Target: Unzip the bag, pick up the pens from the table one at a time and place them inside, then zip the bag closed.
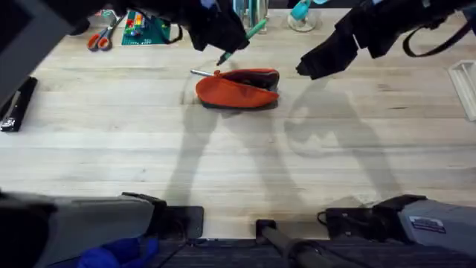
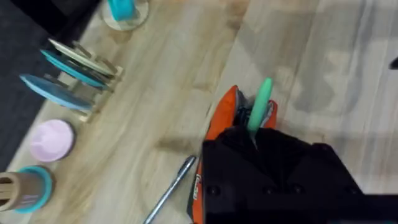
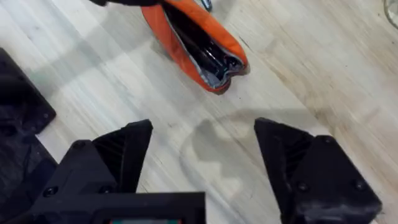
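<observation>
bags: 1 (image 1: pixel 236 88) | pens: 2 — green (image 1: pixel 239 43), silver (image 1: pixel 201 73) | scissors: 1 (image 1: pixel 102 39)

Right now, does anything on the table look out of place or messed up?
Nothing spilled or damaged. The bag lies unzipped, mouth gaping, the left gripper holds a green pen tilted over it, and a silver pen lies on the table beside it. The right gripper hovers open.
</observation>
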`<action>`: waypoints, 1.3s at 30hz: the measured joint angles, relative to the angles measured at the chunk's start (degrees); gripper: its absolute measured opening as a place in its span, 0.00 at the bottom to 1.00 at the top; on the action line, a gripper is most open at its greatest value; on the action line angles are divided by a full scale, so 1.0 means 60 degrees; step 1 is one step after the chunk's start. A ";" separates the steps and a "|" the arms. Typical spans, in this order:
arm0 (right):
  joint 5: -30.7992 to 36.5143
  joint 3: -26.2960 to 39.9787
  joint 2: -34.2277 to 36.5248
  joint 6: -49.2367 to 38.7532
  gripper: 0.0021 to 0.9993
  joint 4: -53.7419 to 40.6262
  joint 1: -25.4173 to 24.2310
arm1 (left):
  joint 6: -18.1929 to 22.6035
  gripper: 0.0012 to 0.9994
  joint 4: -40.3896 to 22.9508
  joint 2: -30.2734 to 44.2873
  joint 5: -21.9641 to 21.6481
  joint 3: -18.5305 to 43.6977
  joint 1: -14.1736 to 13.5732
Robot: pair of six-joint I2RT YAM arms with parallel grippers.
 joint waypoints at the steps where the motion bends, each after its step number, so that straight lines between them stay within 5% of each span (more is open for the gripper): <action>1: -0.0001 0.0000 0.0003 0.0000 1.00 0.0000 0.0004 | 0.0000 0.04 0.0003 0.0154 0.0023 0.0000 -0.0011; 39: 0.0000 0.0000 0.0000 0.0000 1.00 -0.0091 0.0004 | 0.1071 0.04 0.0286 0.3000 0.0481 0.0000 -0.0306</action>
